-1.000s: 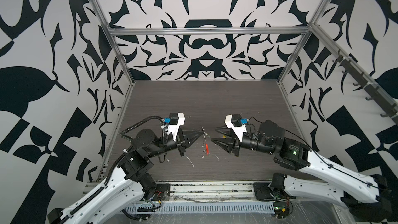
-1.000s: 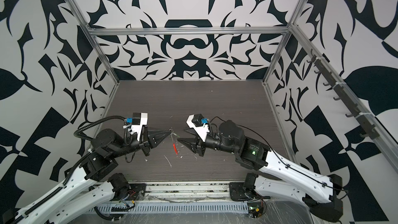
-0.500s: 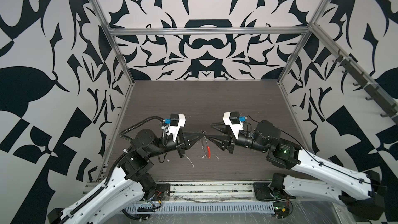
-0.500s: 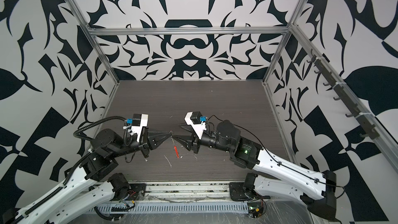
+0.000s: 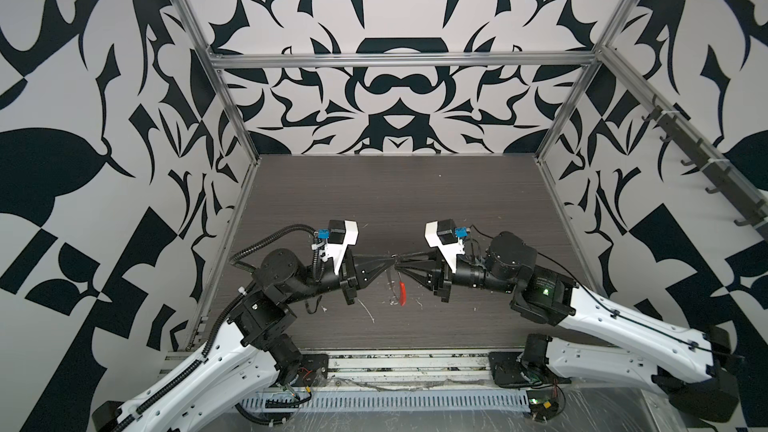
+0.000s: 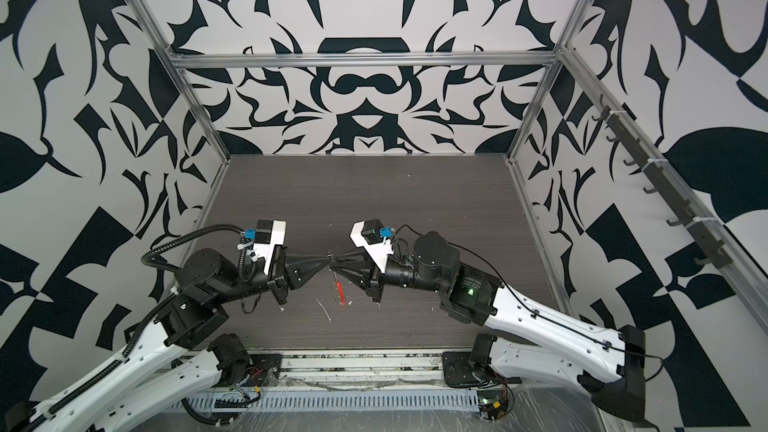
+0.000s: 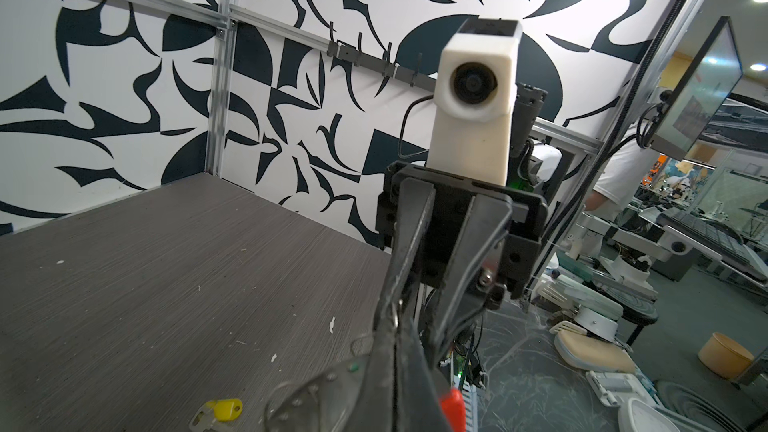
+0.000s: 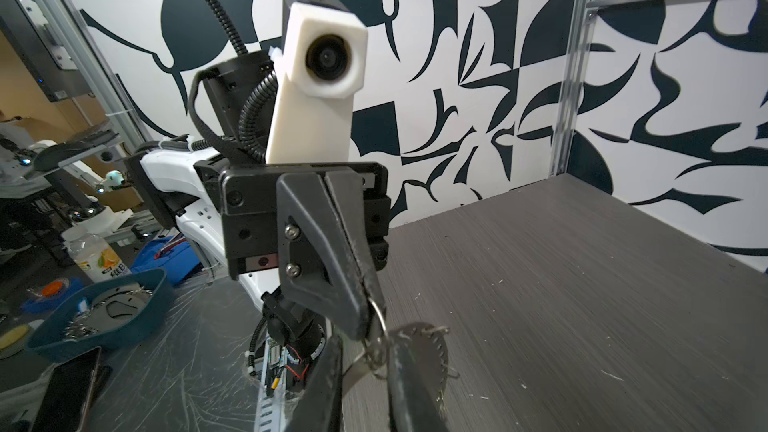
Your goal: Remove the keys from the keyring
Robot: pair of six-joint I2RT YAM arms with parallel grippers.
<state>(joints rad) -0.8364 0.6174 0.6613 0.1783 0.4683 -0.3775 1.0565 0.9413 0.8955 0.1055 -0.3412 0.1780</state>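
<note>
In both top views my two grippers meet tip to tip above the front middle of the dark table [image 5: 374, 201]. My left gripper [image 5: 392, 259] [image 7: 395, 326] is shut on the keyring [image 8: 380, 313], a thin silver wire. Its red sleeve [image 5: 402, 293] [image 6: 340, 293] hangs below, well clear of the table. My right gripper [image 5: 397, 270] [image 8: 368, 351] has its jaws narrowly apart around a cluster of small rings and a silver blade. Contact there is unclear. A yellow-headed key [image 7: 220, 409] lies loose on the table. A green spot [image 7: 354, 366] shows beside my left fingers.
Patterned walls with metal posts enclose the table on three sides. A rail of hooks [image 5: 681, 147] runs along the right wall. White flecks [image 5: 370, 313] dot the table front. Off the table stand a blue bin [image 8: 104, 313] and a phone [image 8: 66, 392].
My right gripper has moved left up to the left gripper's tip, and its jaws have narrowed around the hanging rings. The left arm has barely moved.
</note>
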